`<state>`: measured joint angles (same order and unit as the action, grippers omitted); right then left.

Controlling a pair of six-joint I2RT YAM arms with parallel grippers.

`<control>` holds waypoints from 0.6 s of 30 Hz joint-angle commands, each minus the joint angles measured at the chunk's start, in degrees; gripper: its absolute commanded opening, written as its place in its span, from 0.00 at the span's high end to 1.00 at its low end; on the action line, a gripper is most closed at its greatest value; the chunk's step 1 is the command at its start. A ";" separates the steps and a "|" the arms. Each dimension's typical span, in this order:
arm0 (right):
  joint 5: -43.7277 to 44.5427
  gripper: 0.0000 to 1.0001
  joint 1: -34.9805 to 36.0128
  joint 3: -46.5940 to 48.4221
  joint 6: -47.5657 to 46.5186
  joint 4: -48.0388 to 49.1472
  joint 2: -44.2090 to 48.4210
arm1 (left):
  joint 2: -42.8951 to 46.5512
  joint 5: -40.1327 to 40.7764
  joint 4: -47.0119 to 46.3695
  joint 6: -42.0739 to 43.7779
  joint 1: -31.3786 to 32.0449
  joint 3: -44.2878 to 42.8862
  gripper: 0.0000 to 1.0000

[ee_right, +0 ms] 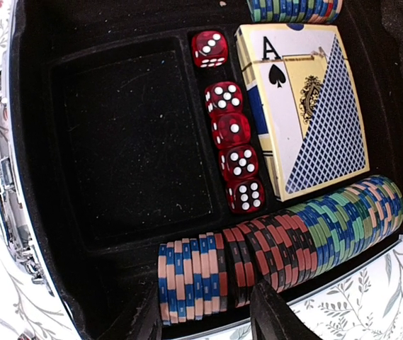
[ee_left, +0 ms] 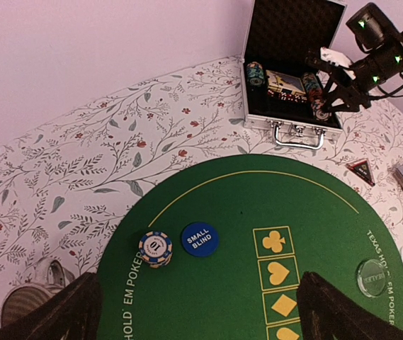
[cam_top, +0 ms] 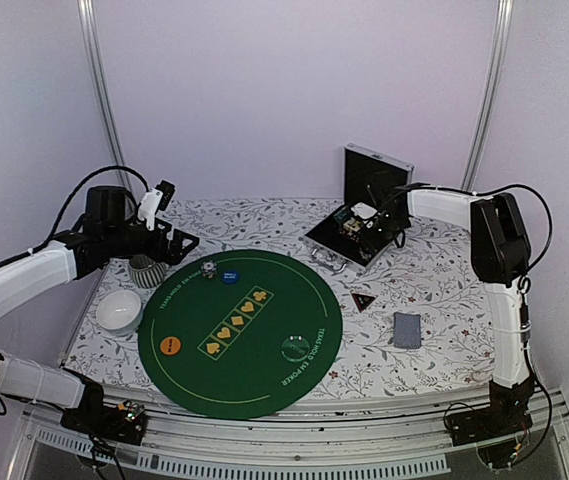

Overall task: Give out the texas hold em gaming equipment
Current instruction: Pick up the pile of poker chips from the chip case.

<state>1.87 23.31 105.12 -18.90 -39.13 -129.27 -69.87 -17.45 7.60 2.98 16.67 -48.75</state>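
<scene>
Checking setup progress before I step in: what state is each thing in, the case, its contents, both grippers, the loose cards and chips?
Case: open, lid raised.
Large compartment: empty.
Dice: five, in their slot.
Card box: flat in the case.
Chip row: in its slot.
Right gripper: jaws apart astride the chip row, grip unclear.
Left gripper: open, holding nothing.
Chip stack: upright on the mat.
Deck: face down, off the mat.

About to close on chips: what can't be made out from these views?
- Right wrist: whether the right gripper touches the chip row; its fingers overlap it.
- Right wrist: second chip row, cut by the top edge.
- Top external: case contents, too small, right arm over them.
- Left wrist: striped cup, mostly behind the left gripper.
</scene>
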 commanded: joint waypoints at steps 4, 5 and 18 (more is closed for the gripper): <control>-0.68 0.57 0.72 -2.67 1.67 0.18 0.87 | -0.36 -0.72 -0.48 0.27 0.67 0.85 0.02; -1.89 0.57 0.76 -2.84 1.60 0.20 1.12 | -0.36 -0.69 -0.53 0.27 0.65 0.85 0.02; 0.60 0.54 1.13 -4.87 2.78 2.12 1.13 | -0.45 -1.03 -0.49 0.08 0.79 0.84 0.02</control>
<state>-0.69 24.18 101.25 -17.39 -36.93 -127.33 -69.89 -17.58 7.60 2.96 16.67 -48.75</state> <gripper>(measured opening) 0.455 0.982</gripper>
